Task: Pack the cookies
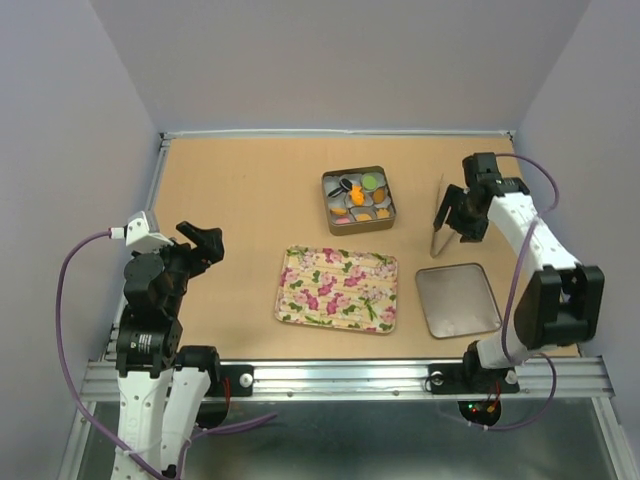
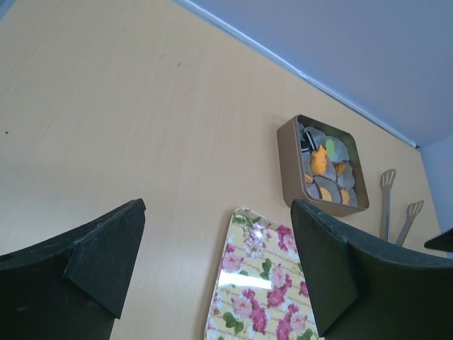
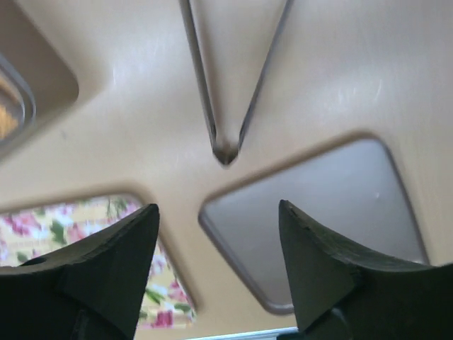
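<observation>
Lavender walls enclose a tan wooden bench. All the small coloured toy cookies sit in the square brown tin, some piled loosely. The right pincer hangs spread and empty over the thin metal tongs, beside the flat grey lid. The left pincer is spread too, holding nothing. A skewed closing could skid the tongs into the lid, and heaped cookies may keep the lid from seating.
</observation>
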Controlling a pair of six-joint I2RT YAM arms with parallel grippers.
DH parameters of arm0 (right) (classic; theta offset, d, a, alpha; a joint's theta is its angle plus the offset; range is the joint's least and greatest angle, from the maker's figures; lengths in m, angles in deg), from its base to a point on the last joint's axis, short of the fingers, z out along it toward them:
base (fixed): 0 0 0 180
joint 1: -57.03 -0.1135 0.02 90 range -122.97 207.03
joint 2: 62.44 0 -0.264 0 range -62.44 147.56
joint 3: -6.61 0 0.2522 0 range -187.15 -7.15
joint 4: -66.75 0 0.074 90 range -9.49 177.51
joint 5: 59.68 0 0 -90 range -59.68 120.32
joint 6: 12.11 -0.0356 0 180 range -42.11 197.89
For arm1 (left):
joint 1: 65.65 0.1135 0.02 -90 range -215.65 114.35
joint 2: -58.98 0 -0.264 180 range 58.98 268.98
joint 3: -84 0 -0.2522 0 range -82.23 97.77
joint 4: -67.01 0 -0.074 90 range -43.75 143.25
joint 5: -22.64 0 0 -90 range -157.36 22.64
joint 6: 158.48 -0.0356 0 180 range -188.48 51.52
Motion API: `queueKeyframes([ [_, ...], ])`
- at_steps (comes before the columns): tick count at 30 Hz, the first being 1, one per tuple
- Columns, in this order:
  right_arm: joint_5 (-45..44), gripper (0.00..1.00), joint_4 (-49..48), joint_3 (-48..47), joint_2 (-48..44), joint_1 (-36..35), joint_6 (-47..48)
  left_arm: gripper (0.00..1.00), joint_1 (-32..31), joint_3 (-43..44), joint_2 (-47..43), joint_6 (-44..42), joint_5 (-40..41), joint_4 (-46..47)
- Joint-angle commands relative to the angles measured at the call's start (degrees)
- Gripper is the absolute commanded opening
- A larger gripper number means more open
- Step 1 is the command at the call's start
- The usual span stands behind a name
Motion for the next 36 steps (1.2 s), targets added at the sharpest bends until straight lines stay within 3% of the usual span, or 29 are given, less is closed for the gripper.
queueKeyframes([
  [1,9.9,0.7,1.2,9.9,-11.3,-2.0,-1.8,0.95,-0.3,-0.7,0.3,-0.6,-0.4,2.4],
  [4,14.7,0.64,0.8,22.6,-21.6,-3.8,-3.4,0.95,-0.4,-0.8,0.4,-0.7,-0.7,2.5],
  [6,16.0,0.59,0.8,26.8,-24.8,-6.5,-5.1,0.95,-0.4,-0.7,0.4,-0.7,-0.8,2.6],
  [10,14.6,0.59,1.1,32.9,-28.9,-13.2,-10.0,0.95,-0.4,-0.8,0.5,-0.8,-0.9,2.6],
  [15,12.0,0.59,0.6,36.3,-26.8,-16.6,-12.6,0.95,-0.4,-0.7,-0.4,-0.5,-0.4,2.5],
  [36,5.6,0.54,-3.3,36.1,-17.0,-17.3,-16.6,0.95,-1.2,-0.4,-3.8,0.4,2.4,1.6],
])
